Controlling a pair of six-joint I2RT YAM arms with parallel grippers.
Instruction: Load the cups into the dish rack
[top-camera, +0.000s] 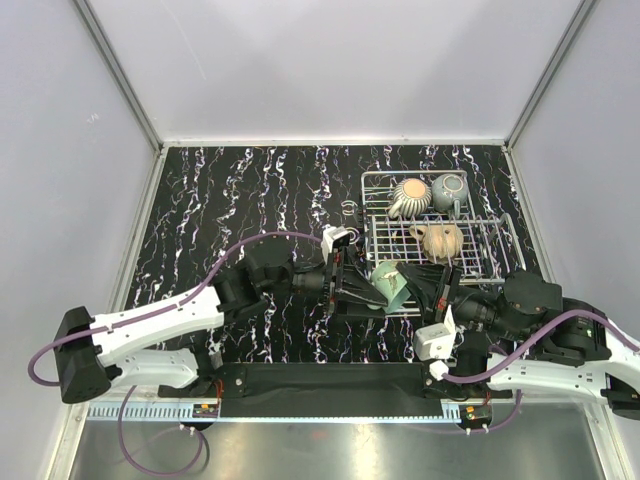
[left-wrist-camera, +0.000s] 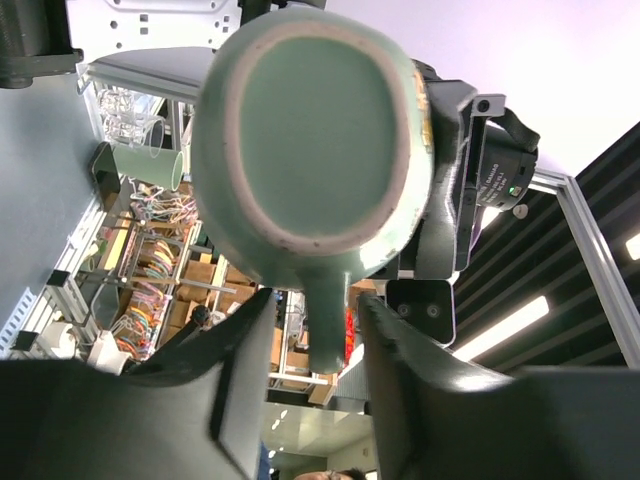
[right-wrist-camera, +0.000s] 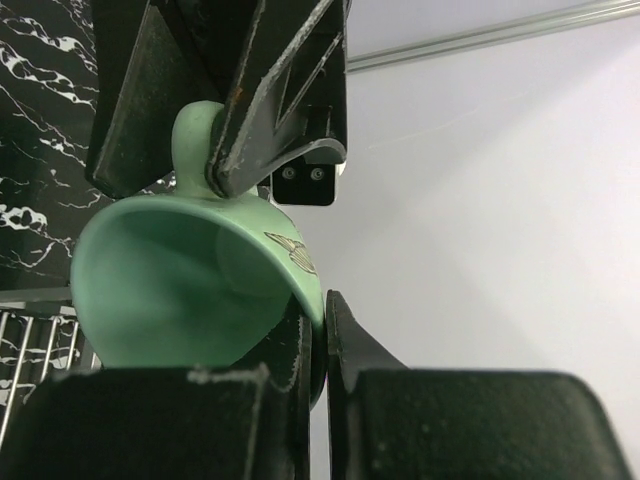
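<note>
**Two-arm transfer over the rack's near left corner.** The teal-green ceramic handled cup is held in the air between the left pincer and the right pincer, which meet tip to tip above the black, white-veined marble tabletop. The cup lies on its side, with its long axis running from one pincer to the other, so the unglazed foot ring faces the left pincer and the open mouth faces the right. In the right wrist view, the right pincer's fingers are closed on the cup's wall at the rim, one inside the mouth and one outside. In the left wrist view, the cup's handle points back between the left pincer's fingers. Their jaws stand apart, and background shows beside the handle, so they flank it rather than clamp it. The silver wire dish rack lies on the far side of the right pincer, away from the arm bases, with its near left corner just under the cup. It is nearer the right arm than the left. In the rack sit a cream cup with dark ribs, a grey-green cup and a tan cup. The step is judged to be a hand-over to the left arm. The next move turns on closing the left pincer on the handle before the right pincer lets go.
</note>
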